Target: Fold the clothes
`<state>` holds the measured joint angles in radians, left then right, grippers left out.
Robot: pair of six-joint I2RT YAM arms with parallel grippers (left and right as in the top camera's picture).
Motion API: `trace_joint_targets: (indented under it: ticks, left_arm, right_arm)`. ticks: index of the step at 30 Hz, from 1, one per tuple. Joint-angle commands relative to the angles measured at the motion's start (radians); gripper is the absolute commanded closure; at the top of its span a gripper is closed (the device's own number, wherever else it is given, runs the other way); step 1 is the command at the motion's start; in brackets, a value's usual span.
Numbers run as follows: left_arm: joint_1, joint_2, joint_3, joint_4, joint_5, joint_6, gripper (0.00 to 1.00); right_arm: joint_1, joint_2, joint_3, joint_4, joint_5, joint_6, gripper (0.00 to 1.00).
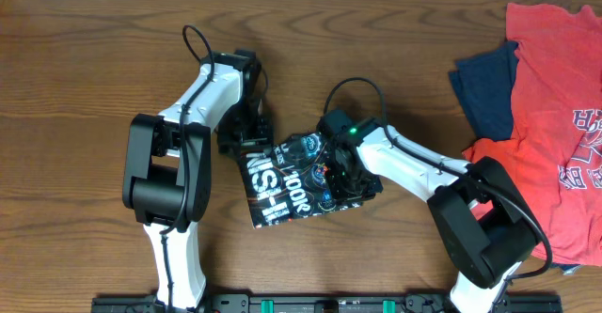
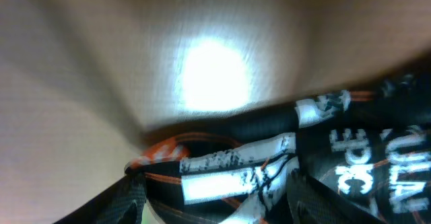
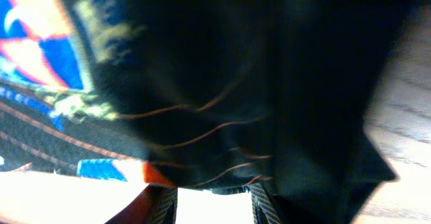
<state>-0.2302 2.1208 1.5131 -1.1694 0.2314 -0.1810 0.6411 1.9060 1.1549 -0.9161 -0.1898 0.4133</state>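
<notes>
We see the shiny black jersey with thin orange lines and white letters (image 1: 282,189) bunched small in the middle of the brown wooden bench (image 1: 85,40). Our left tool (image 1: 256,139) is at its 11 o'clock corner. Our right tool (image 1: 334,174) is on its 3 o'clock side. We cannot tell if either tool is gripping.

Wooden table (image 1: 75,31), brown with marked grain, seen from overhead. At my far right lies a red T-shirt (image 1: 550,116), loosely spread and creased, with white-and-blue lettering near the frame's right edge. A plain navy garment (image 1: 489,92) lies bunched against the shirt's left side, touching it; both rest on the table.
</notes>
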Motion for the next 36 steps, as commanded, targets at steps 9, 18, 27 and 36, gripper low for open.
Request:
trace_joint_targets:
  ticks: [9,18,27,36]
  left_arm:
    - [-0.002,-0.016,-0.006,-0.154,0.226,-0.047,0.36]
    - [0.006,-0.137,0.0,0.203,0.225,-0.022,0.11]
    - [0.006,-0.029,0.0,0.339,0.25,0.145,0.02]
    - [-0.036,0.105,-0.006,0.335,0.471,0.187,0.14]
  right_arm:
    - [-0.198,0.011,0.084,0.293,0.232,-0.111,0.57]
    - [-0.2,0.009,0.14,0.096,0.219,-0.103,0.5]
    - [-0.203,0.009,0.14,-0.008,0.219,-0.103,0.48]
    - [-0.202,0.009,0.14,-0.019,0.22,-0.104,0.48]
